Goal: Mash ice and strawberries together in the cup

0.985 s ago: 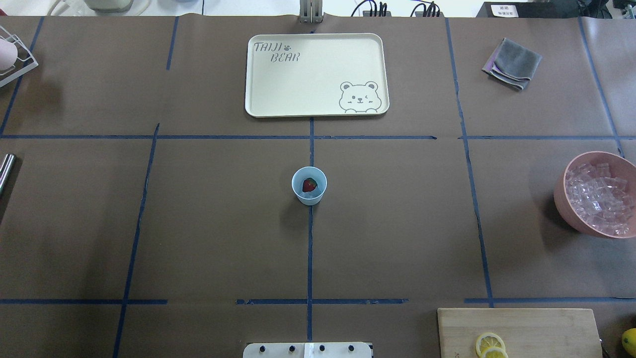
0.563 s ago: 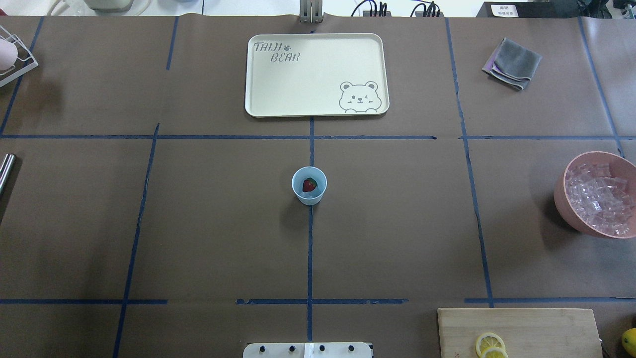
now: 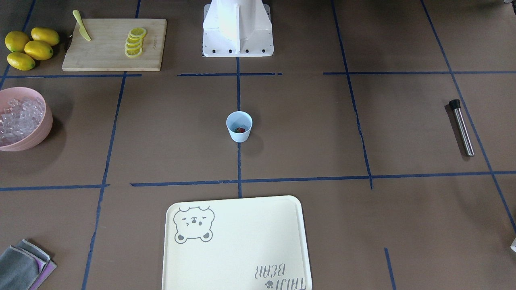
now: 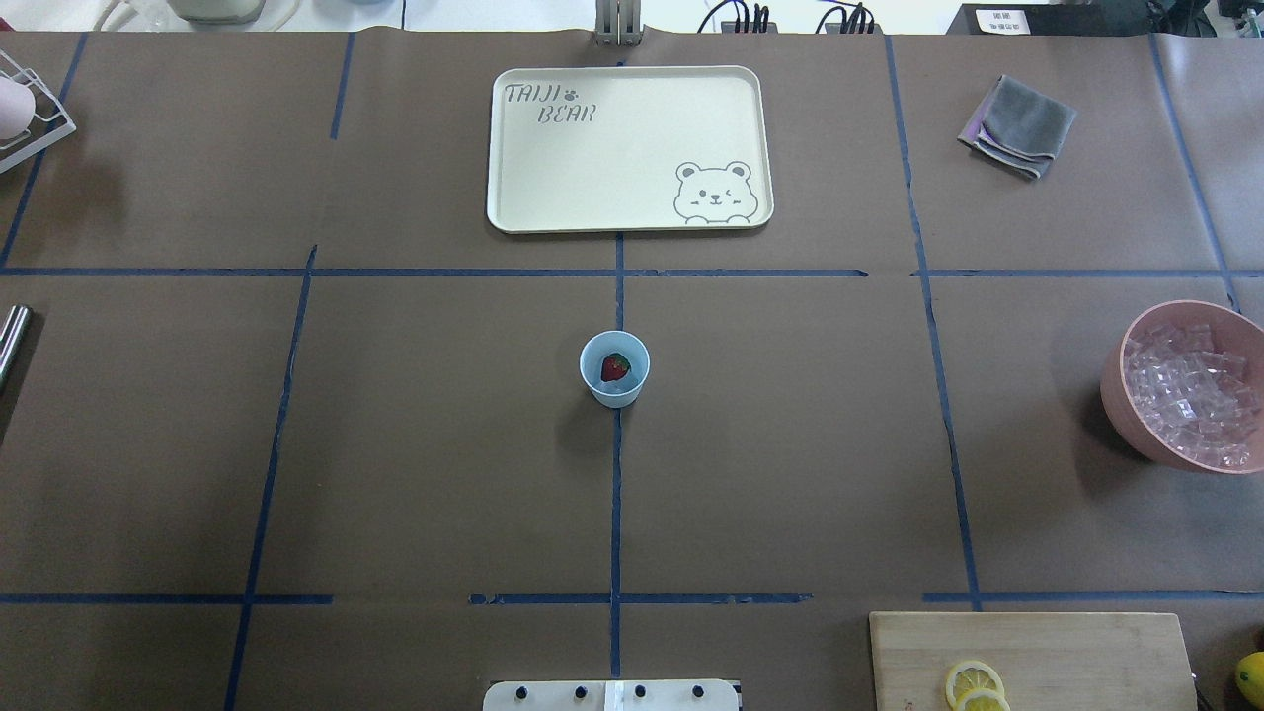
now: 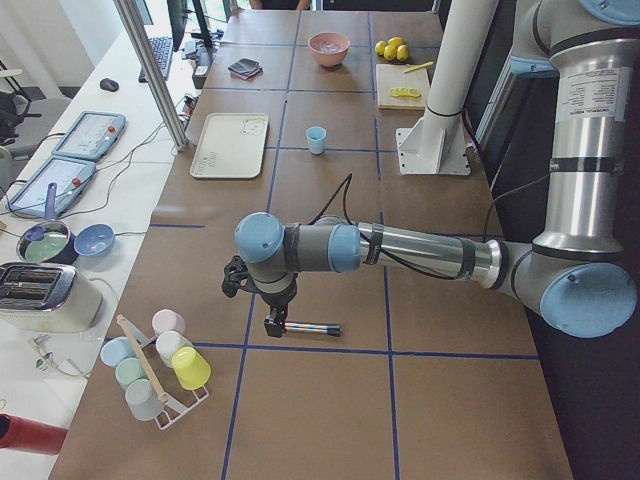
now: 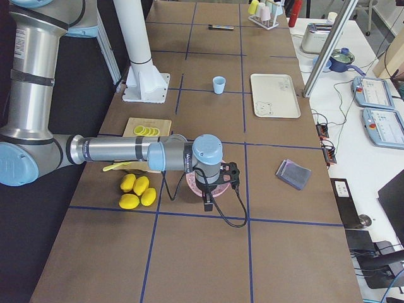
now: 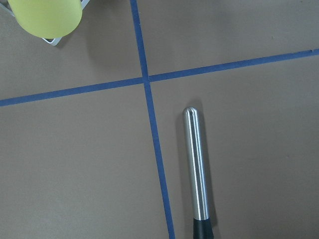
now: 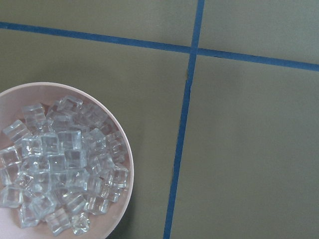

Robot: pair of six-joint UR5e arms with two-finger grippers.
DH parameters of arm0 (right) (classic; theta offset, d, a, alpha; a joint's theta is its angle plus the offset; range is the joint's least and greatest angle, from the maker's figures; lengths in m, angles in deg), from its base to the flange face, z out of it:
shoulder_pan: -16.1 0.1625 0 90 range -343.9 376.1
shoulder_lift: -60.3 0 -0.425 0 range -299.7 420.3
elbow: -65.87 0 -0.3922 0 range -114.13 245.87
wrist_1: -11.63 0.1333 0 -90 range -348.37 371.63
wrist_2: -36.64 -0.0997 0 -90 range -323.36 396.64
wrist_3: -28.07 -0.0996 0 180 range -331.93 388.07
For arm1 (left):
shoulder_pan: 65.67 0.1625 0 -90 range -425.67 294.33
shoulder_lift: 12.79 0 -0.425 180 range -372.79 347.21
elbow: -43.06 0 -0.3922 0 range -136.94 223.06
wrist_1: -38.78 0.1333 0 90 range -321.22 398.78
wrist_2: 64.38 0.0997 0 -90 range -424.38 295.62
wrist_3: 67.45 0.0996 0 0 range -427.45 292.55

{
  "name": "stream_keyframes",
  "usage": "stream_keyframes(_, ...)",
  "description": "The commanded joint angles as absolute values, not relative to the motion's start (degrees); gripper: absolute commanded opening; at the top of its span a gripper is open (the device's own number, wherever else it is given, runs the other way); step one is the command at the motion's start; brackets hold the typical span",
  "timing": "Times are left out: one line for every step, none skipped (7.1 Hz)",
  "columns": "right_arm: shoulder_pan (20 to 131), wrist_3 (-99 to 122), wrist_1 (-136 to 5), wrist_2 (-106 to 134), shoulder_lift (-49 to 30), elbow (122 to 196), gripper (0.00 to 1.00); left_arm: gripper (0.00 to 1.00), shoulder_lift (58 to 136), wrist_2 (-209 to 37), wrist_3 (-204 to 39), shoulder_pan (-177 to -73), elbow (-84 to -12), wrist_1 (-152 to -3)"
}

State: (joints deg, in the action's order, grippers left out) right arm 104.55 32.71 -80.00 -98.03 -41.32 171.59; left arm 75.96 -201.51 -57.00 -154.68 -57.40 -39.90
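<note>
matt plastic cup; glossy metal rod; wooden board.

L gripper, R gripper state unclear, bowl cropped

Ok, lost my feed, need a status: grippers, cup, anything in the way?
Left gripper above muddler, right gripper above bowl of ice; open or shut, cannot tell. Strawberry in cup, mid-table, unmashed. Nothing seen beside cup.

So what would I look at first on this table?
The little blue cup in the table's middle, with one red strawberry inside. Then the pink bowl heaped with ice at the robot's right, and the cream bear tray on the table's far side.
</note>
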Motion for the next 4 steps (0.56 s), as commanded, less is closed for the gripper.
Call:
stream_keyframes(104.61,32.64,-80.13,-98.19,-40.69,171.34,0.99,1.0,74.76,-201.14,-57.16,-154.53,-60.2,-38.57)
stream_keyframes(104.61,32.64,-80.04,-98.45,-40.78,171.6,0.99,1.0,75.27,-201.05,-57.17,-154.61,-60.3,-38.48)
stream_keyframes(104.61,32.64,-80.13,-98.45,-40.78,171.51,0.99,1.0,75.36,-200.96,-57.17,-154.53,-60.38,-38.48)
stream_keyframes(104.61,32.64,-80.22,-98.45,-40.78,171.34,0.99,1.0,74.75,-200.0,-57.17,-154.61,-61.34,-38.48)
